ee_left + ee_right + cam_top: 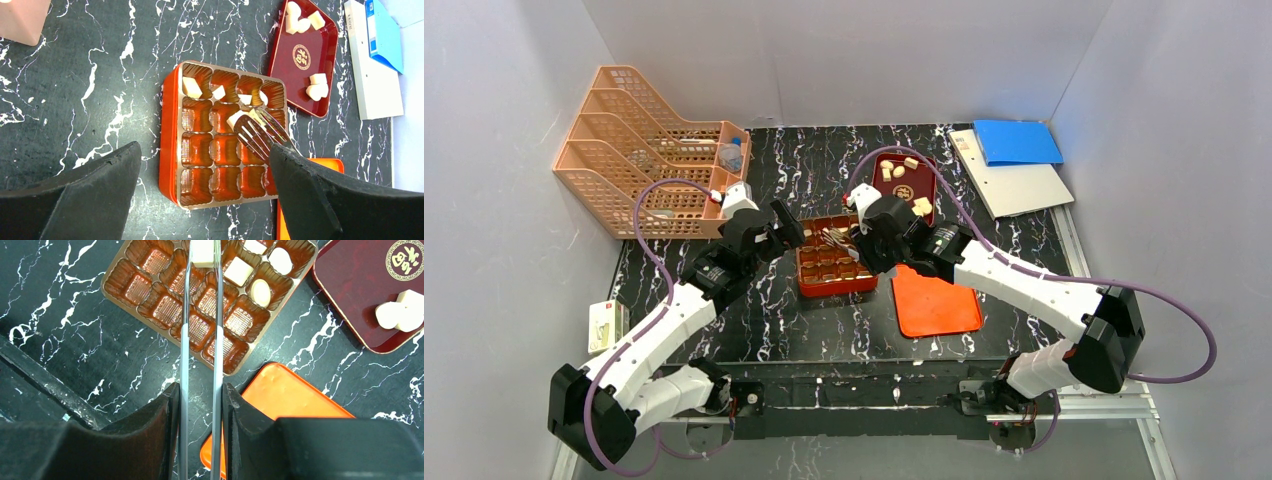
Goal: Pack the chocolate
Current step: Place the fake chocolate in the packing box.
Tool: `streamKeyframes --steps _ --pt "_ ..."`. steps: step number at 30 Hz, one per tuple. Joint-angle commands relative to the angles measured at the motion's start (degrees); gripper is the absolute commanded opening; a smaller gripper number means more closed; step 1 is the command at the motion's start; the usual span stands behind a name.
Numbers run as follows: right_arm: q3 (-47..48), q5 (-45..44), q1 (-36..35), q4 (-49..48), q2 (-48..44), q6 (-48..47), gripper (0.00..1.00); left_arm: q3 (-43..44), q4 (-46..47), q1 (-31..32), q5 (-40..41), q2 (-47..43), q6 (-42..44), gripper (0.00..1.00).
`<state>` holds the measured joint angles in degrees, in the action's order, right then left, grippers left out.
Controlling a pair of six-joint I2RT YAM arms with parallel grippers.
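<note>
One pale chocolate piece (202, 252) sits pinched in metal tongs (185, 355) over the orange box (169, 150). More lie in its cells and on the dark red tray (327, 45) at 1 o'clock. The right hand (200, 390) clamps the tongs, and the left hand (205, 150) gapes wide.

The left gripper's (202, 150) black fingers (95, 195) stand wide apart over the orange-red compartmented box (169, 145) on the black marble table (75, 100). Pale chocolate pieces (191, 87) lie in its top-row cells. The ridged metal tongs (260, 132) meet another piece at the second row. More pieces sit in the dark red tray (292, 85).
</note>
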<state>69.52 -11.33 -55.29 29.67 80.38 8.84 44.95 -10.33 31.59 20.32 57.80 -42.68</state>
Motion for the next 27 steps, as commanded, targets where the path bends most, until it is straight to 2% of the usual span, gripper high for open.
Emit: streamKeyframes --steps 1,27 --pt "-0.16 0.33 -0.09 -2.93 -0.93 0.34 0.24 0.33 0.04 -0.34 0.34 -0.14 -0.24 0.97" --pt "1.4 0.59 -0.08 -2.89 1.17 -0.24 0.36 0.84 0.39 -0.31 0.25 0.56 0.05 0.97"
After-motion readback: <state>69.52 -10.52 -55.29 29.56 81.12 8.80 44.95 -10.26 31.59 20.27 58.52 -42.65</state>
